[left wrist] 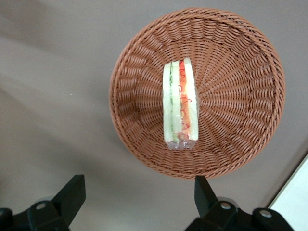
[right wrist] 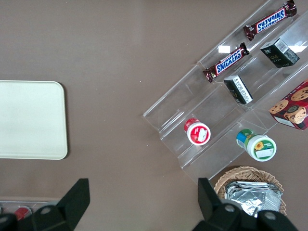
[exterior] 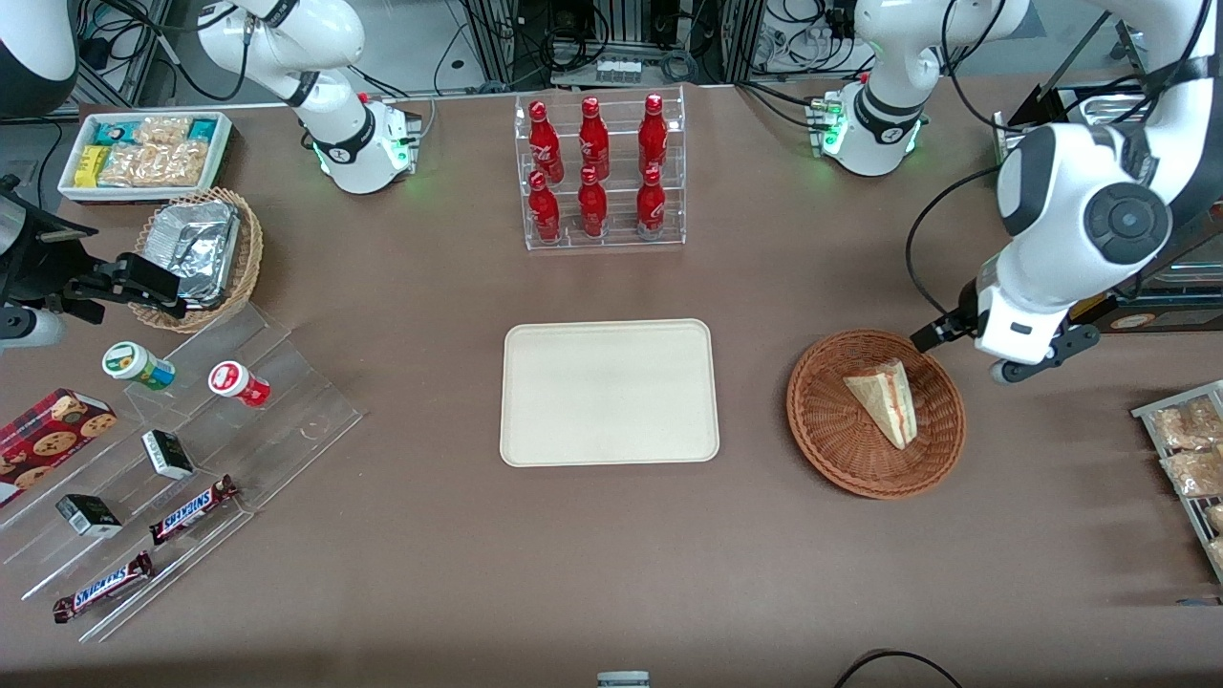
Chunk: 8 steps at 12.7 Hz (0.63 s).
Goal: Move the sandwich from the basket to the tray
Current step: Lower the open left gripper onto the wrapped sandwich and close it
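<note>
The sandwich [exterior: 887,401] is a pale bread wedge with red and green filling, lying in the reddish-brown wicker basket [exterior: 822,420]. The left wrist view shows the sandwich [left wrist: 179,106] near the middle of the basket [left wrist: 240,96]. The cream tray [exterior: 610,392] lies flat and bare beside the basket, toward the parked arm's end; it also shows in the right wrist view [right wrist: 29,120]. My left gripper [exterior: 1013,358] hangs above the table just outside the basket's rim, a little farther from the front camera than the sandwich. In the left wrist view the gripper [left wrist: 137,185] is open and holds nothing.
A clear rack of red bottles [exterior: 600,172] stands farther from the front camera than the tray. A wire rack of snack packets [exterior: 1190,459] lies toward the working arm's end. A tan basket with foil containers [exterior: 201,253] and stepped clear shelves with snacks [exterior: 172,459] lie toward the parked arm's end.
</note>
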Tool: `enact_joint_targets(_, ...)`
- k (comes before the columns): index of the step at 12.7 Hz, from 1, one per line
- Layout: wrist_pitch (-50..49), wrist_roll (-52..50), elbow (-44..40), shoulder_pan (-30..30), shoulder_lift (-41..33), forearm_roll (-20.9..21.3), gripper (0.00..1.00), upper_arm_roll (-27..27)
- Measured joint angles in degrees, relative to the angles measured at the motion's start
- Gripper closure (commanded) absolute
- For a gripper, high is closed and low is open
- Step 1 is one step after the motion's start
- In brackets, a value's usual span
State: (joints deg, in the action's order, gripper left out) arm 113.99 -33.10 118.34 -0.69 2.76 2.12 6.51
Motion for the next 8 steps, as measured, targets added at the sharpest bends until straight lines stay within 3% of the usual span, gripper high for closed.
enact_joint_targets(8, 4.26, -1.32, 0.09, -0.54, 7.45, -0.02, 0.0, 0.18)
